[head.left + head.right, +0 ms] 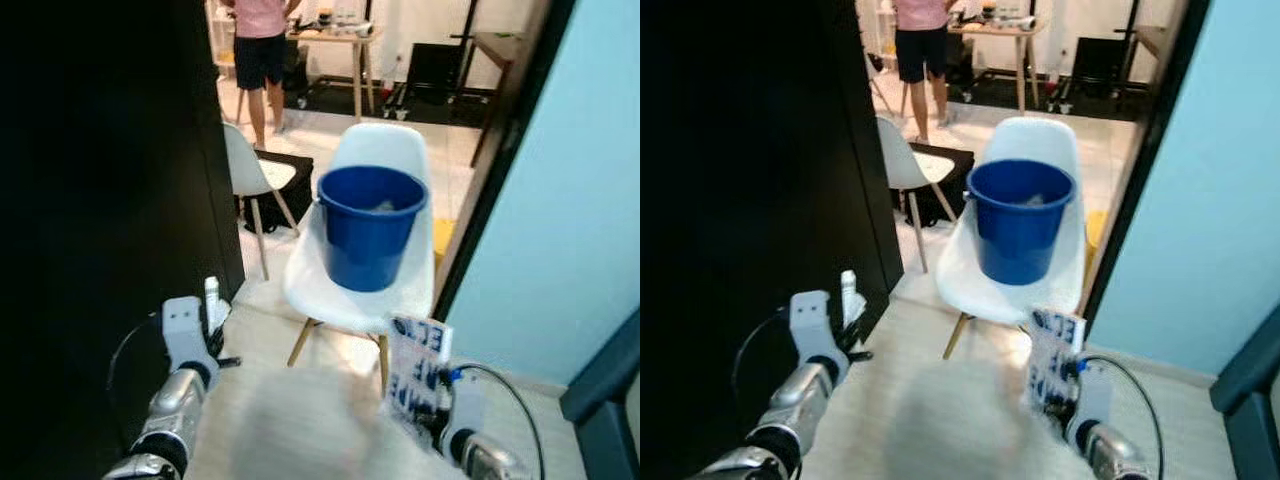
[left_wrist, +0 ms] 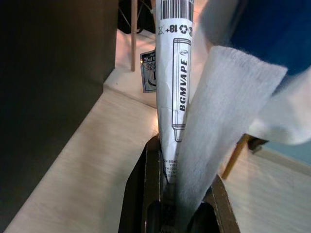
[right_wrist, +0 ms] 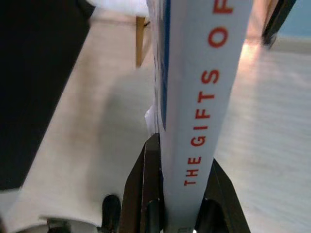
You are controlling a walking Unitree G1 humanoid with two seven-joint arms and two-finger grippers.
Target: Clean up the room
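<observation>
A blue bucket (image 1: 369, 225) stands on a white chair (image 1: 375, 160) straight ahead, with something pale inside. My left gripper (image 1: 212, 308) at lower left is shut on a narrow white vape box (image 2: 174, 82) and a white tissue (image 2: 218, 121). At lower right my right gripper (image 1: 425, 405) is shut on a white book (image 1: 414, 367) with blue lettering; its spine (image 3: 204, 92) reads "THE GIFTS OF" in red. Both grippers are short of the chair, below the bucket's level.
A black cabinet wall (image 1: 100, 200) fills the left side. A light blue wall (image 1: 570, 200) with a dark door frame (image 1: 500, 150) closes the right. Behind are a second white chair (image 1: 248, 175), a dark box (image 1: 280, 185), a wooden table (image 1: 335, 40) and a standing person (image 1: 260, 50).
</observation>
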